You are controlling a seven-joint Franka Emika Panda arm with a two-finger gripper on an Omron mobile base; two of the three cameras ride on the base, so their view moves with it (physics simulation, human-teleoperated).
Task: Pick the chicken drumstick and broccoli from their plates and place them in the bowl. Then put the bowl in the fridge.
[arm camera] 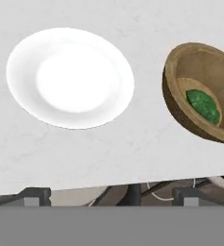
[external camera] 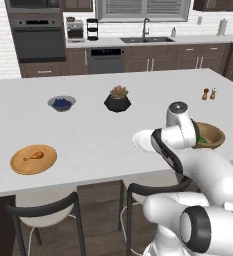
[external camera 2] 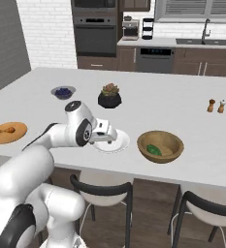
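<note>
My gripper (external camera 2: 109, 137) hangs over the white plate (external camera 2: 115, 146), which is bare, and I cannot tell how wide its jaws stand. Just to the right of the plate sits the wooden bowl (arm camera: 178, 77) with the broccoli (arm camera: 203, 105) lying inside it. Well off to my left, the chicken drumstick (external camera: 34, 156) rests on the tan wooden plate (external camera: 18, 167). I judge it light, stiff and a little rounded, so I would pinch across the thick end, where there is the most to hold.

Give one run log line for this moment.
broccoli: in bowl | white plate: bare | chicken drumstick: on wooden plate | gripper: empty, above counter edge
</note>
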